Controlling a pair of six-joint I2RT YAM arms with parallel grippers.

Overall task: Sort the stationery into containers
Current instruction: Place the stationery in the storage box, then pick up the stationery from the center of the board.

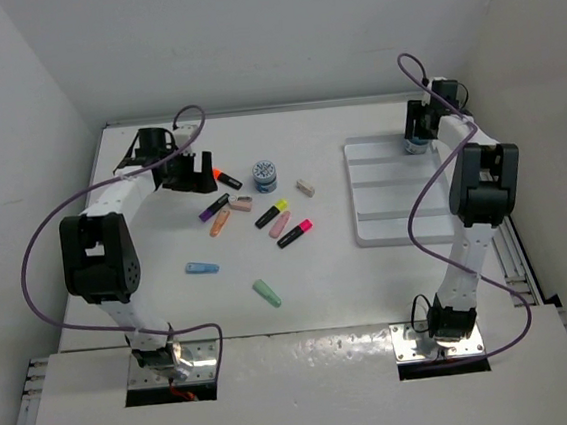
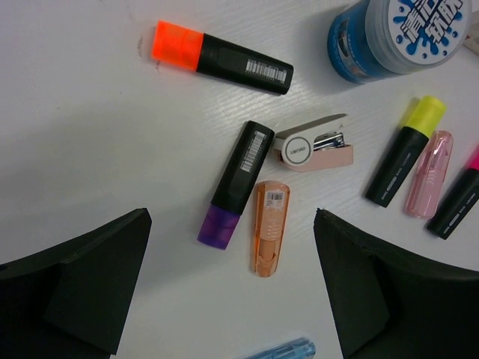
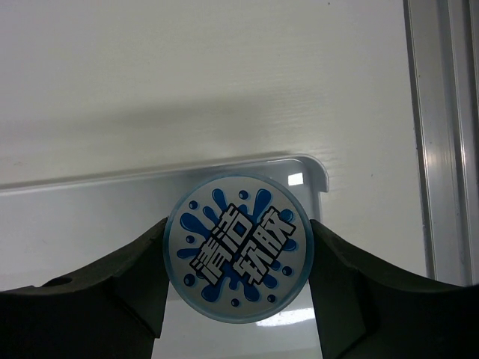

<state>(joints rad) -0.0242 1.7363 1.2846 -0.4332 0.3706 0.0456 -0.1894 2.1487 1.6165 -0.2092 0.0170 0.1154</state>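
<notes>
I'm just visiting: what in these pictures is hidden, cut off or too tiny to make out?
- Right wrist view: the gripped pot, between the fingers of the right gripper, shows only its lid; whether it rests on the tray is unclear.
- Left wrist view: the blue stub is cut by the bottom edge, the second pot by the top edge.
- Top view: the beige block is too small to identify.

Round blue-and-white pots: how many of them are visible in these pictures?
2. One pot stands on the table, beyond the yellow-capped marker. The second pot is gripped between the right fingers, over a corner of the white tray. None seems hidden.
</notes>
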